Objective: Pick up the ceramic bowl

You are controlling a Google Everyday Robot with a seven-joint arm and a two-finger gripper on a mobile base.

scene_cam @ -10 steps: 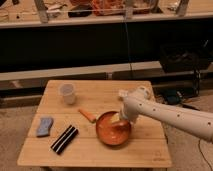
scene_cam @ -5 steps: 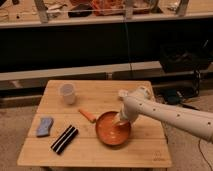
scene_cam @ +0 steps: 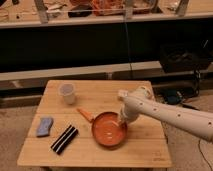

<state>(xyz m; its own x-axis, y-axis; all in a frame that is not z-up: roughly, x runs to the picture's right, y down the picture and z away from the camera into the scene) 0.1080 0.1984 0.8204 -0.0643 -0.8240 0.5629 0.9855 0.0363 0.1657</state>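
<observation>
Nearest, on the front-left of the wooden table (scene_cam: 145,150): a dark striped bar (scene_cam: 64,139) lying diagonally, and a blue sponge (scene_cam: 44,126) just beyond it. At centre-front: the ceramic bowl (scene_cam: 106,131), upright on the tabletop, mouth facing up; round, hence no long axis of its own. Touching or just beside its far-left rim: an orange stick-like object (scene_cam: 85,115), angled away to the left. At the bowl's far-right rim: the gripper (scene_cam: 121,120), reaching down from the white arm (scene_cam: 170,114) that enters from the right; pincers partly open and closing; whether the rim is pinched cannot be told. Likely risks: a shallow bite on the glazed rim, letting the bowl slip or tilt when raised; a nudge sliding it into the orange object. Farther back: a translucent white cup (scene_cam: 67,93), well apart from the bowl. Beyond the table: a dark shelf unit (scene_cam: 100,45).
</observation>
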